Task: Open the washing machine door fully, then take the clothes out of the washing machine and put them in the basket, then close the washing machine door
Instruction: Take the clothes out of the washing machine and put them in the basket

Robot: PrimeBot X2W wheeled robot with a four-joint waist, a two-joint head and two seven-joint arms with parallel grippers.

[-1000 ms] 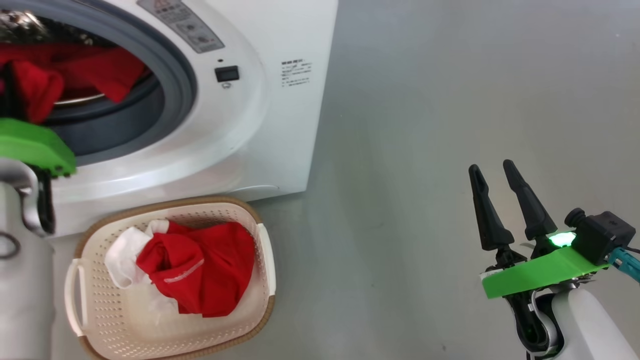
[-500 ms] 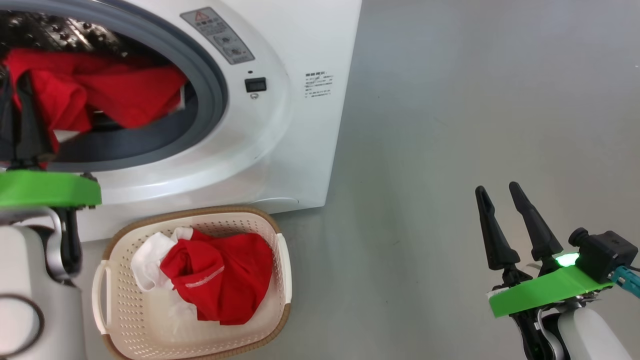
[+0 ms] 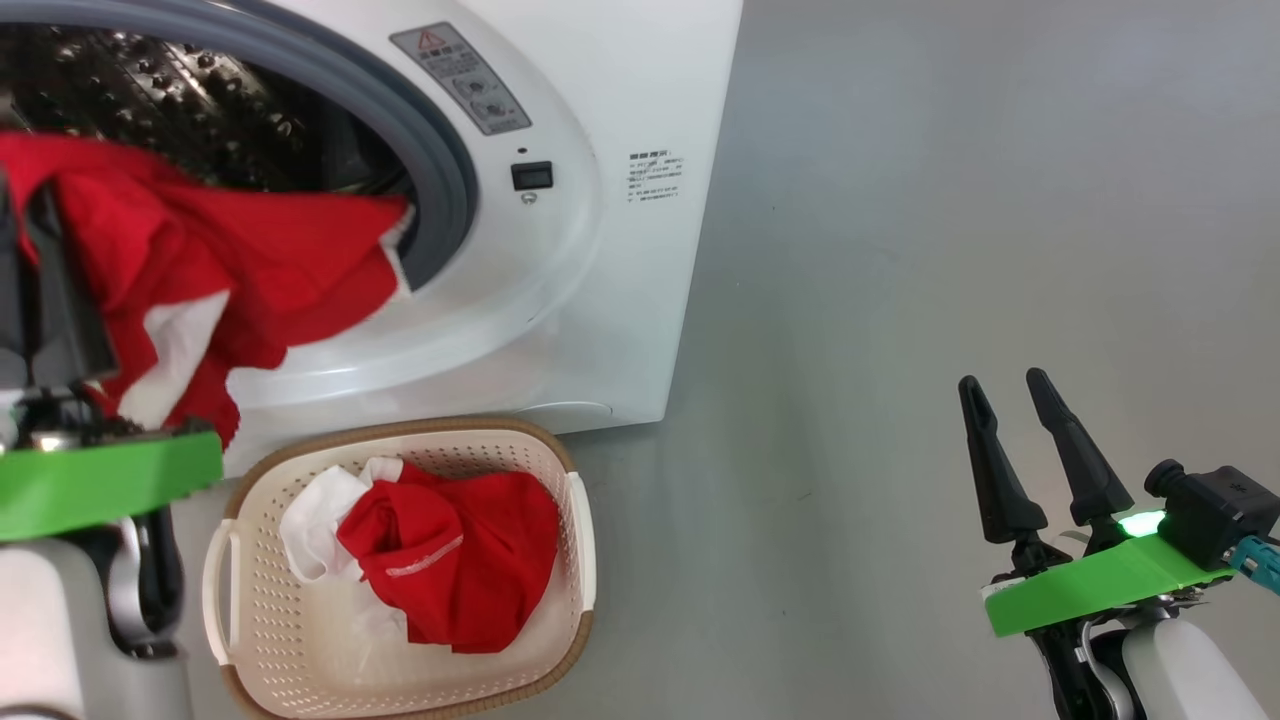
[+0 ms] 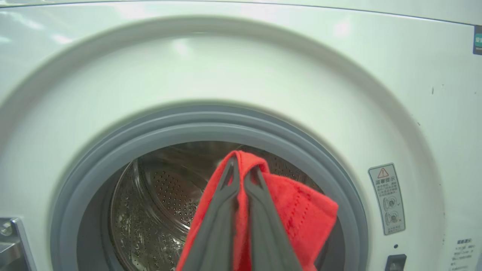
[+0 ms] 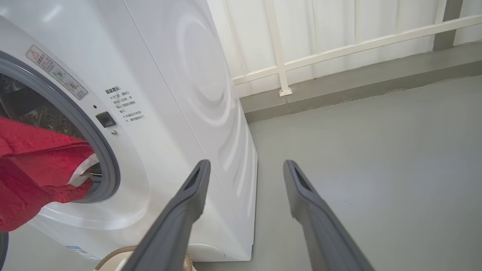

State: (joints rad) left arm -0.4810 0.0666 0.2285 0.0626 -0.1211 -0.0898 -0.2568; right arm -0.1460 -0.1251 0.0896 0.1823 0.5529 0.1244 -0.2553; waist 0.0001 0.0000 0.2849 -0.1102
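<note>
One washer [image 3: 620, 300], one basket [image 3: 400, 429], two red garments [image 3: 450, 560]

Grey warning label [image 4: 388, 198] on washing machine [image 3: 620, 300] front, just right of the grey gasket: red triangle with exclamation mark at top, one line of Chinese characters beneath, then two round pictograms. Fine print not legible. Further right on the same face, a printed text block [image 5: 124, 106], several short black lines, too small to read. Upper corner: a blue sticker [image 4: 477, 39], cut by the frame edge, unreadable.
</note>
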